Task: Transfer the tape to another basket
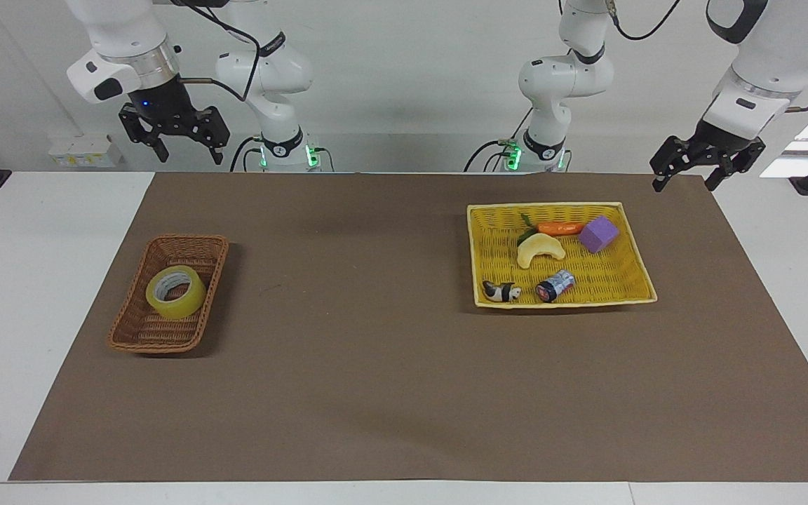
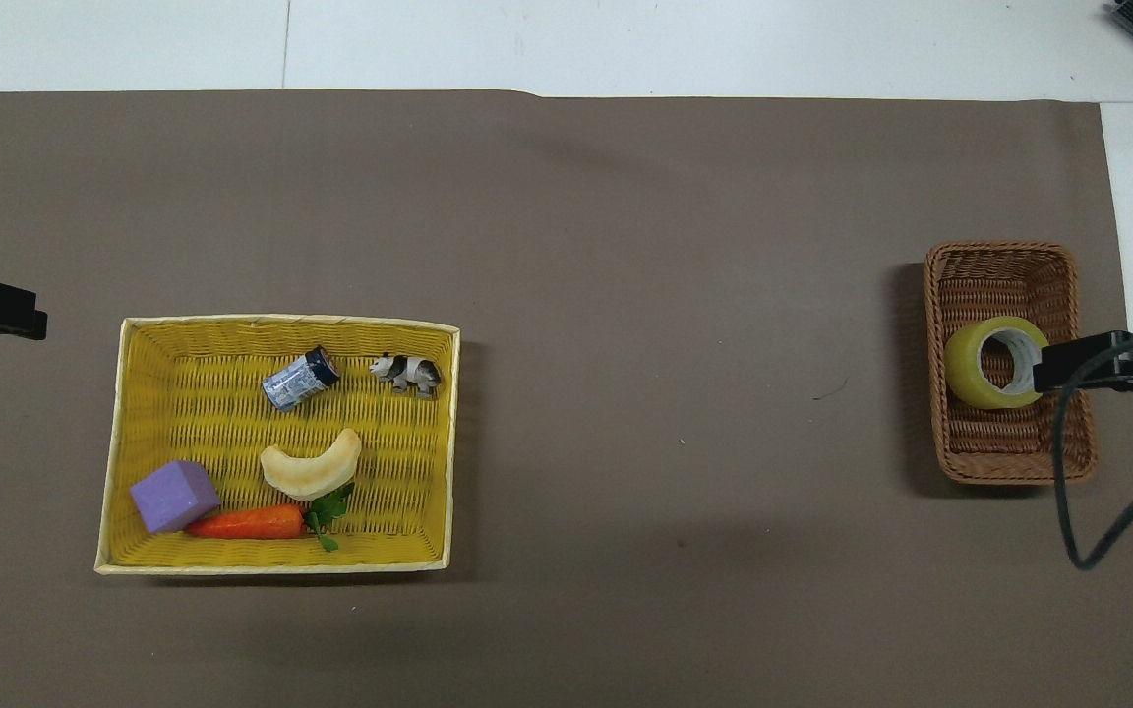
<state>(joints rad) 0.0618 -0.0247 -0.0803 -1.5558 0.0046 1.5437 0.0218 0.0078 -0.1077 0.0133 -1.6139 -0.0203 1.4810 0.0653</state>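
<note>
The tape (image 1: 175, 292), a yellow translucent roll with a pale core, lies in the brown wicker basket (image 1: 196, 246) at the right arm's end of the table. From overhead the tape (image 2: 989, 364) sits mid-basket (image 2: 999, 261). My right gripper (image 1: 191, 156) hangs open and empty, high above the table's robot-side edge. Seen from overhead, one of its fingers (image 2: 1068, 358) overlaps the basket's rim beside the roll. My left gripper (image 1: 684, 184) waits open and empty above the mat's corner at the left arm's end.
A flat yellow woven tray (image 1: 634, 231) toward the left arm's end holds a carrot (image 1: 560, 228), a purple block (image 1: 598, 233), a pale crescent toy (image 1: 539, 249), a small can (image 1: 555, 285) and a panda figure (image 1: 502, 291). Brown mat (image 1: 376, 337) covers the table.
</note>
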